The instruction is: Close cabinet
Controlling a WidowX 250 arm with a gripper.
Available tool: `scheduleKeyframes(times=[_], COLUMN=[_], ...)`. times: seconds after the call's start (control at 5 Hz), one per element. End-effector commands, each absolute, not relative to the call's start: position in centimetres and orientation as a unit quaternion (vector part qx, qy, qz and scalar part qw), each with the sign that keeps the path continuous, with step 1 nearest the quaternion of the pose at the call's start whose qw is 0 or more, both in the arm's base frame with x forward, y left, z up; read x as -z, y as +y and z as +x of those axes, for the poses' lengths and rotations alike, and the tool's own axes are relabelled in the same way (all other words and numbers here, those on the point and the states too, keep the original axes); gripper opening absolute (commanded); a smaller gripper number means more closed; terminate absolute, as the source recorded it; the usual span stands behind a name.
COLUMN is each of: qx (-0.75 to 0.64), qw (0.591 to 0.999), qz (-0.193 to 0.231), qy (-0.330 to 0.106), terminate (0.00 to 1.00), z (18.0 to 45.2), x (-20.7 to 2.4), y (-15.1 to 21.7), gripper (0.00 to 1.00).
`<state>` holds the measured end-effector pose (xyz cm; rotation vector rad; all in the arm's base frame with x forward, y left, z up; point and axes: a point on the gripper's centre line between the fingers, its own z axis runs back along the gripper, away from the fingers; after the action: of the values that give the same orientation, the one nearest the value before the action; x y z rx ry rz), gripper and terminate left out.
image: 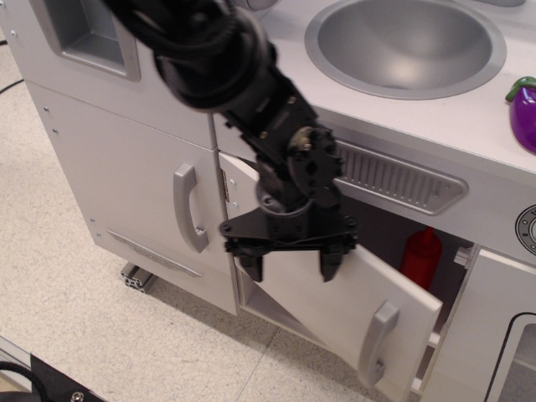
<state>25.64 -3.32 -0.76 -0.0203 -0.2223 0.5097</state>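
The cabinet [456, 251] is the white compartment under the sink counter. Its wide white door [335, 306] with a grey loop handle [377, 342] stands part-way swung in, its free edge at the lower right. My gripper [289, 268] is open, its two black fingers pointing down against the door's outer face near the hinge side. The door hides most of the inside; only the top of a red bottle [421, 251] shows behind the door.
A taller narrow white door with a grey handle [188, 208] is to the left. The metal sink [406, 43] and a purple eggplant [525, 107] sit on the counter. A windowed door [494, 335] stands at the right. Speckled floor lies below.
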Motion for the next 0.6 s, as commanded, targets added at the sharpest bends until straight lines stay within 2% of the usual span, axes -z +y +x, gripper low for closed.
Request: scheduleKeyframes(times=[0.0,0.2,0.4], qx=[-0.198,-0.165,-0.159], qw=[0.971,0.979,0.98], qz=[-0.022,0.003,0.021], qy=[-0.13,-0.121,-0.119], terminate=[0.0,0.0,0.0], z=[22.8,20.6,20.7], x=[-1.2,0.6,2.9], y=[-3.1,-2.3,-1.9], gripper=[1.0,1.0,1.0])
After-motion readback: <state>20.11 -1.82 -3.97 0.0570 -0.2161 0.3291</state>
